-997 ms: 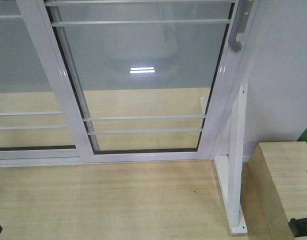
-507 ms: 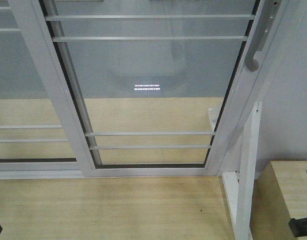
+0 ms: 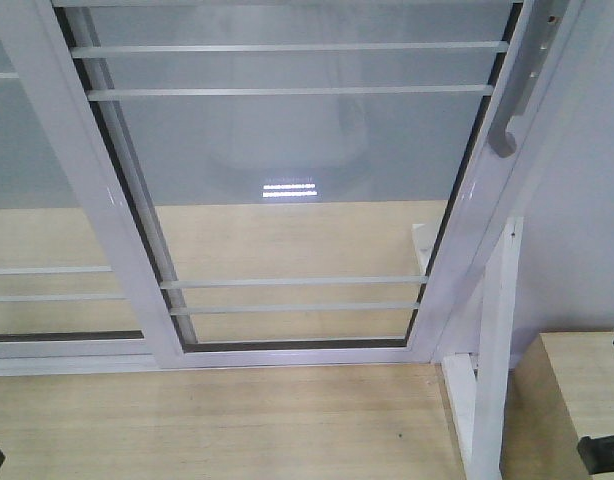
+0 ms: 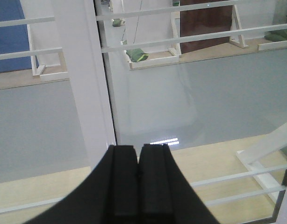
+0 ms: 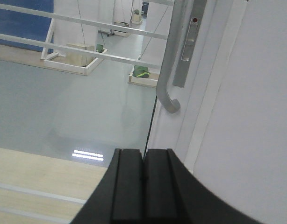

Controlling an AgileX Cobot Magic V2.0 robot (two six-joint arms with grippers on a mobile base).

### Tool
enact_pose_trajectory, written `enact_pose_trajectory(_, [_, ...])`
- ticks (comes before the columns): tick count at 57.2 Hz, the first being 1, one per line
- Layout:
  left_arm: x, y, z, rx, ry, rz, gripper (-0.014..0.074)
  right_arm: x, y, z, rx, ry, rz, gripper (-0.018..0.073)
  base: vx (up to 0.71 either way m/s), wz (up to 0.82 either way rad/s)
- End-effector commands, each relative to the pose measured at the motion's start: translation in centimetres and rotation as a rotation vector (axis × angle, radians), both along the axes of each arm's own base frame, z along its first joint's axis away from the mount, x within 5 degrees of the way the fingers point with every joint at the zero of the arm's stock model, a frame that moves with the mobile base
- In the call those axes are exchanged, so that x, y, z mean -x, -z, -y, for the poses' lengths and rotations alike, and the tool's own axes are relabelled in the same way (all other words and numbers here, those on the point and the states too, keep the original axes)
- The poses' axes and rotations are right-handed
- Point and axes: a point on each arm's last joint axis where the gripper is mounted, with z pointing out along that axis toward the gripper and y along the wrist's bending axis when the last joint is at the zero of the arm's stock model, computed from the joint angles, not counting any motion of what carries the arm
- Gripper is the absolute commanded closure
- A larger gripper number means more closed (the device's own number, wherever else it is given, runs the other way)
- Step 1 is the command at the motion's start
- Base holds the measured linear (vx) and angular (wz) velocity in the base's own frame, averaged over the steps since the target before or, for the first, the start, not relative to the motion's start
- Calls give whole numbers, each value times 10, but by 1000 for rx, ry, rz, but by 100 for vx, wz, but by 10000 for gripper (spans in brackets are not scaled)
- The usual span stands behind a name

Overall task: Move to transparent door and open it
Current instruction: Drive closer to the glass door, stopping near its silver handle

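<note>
The transparent door (image 3: 287,180) fills the front view: clear glass with thin white bars in a glossy white frame. Its curved grey pull handle (image 3: 502,135) hangs on the right stile. In the right wrist view, my right gripper (image 5: 143,151) is shut and empty. The handle (image 5: 168,70) lies above it and slightly right, well apart from the fingertips. In the left wrist view, my left gripper (image 4: 139,148) is shut on nothing. It points at the glass (image 4: 190,93) just right of a white stile (image 4: 80,84).
A second white-framed glass panel (image 3: 37,200) without a handle overlaps on the left. A white slanted brace (image 3: 492,340) stands at the door's right, beside a wooden box (image 3: 577,400) and a white wall (image 3: 587,200). Wood flooring (image 3: 217,420) runs up to the bottom rail.
The whole door has slid down and grown in the front view, and the handle has come lower and further right. Both grippers stay shut.
</note>
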Motion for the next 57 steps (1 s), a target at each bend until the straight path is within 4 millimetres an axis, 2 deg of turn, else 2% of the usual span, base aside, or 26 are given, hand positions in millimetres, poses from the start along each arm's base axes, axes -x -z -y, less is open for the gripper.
enact_pose_trajectory(1, [0,-5,1,22,13,86,594,0,-7,1,-6,13,96,561,6,-3])
enact_pose_trajectory(57, [0,-5,1,22,13,86,594,0,-7,1,-6,13,99,561,2,0])
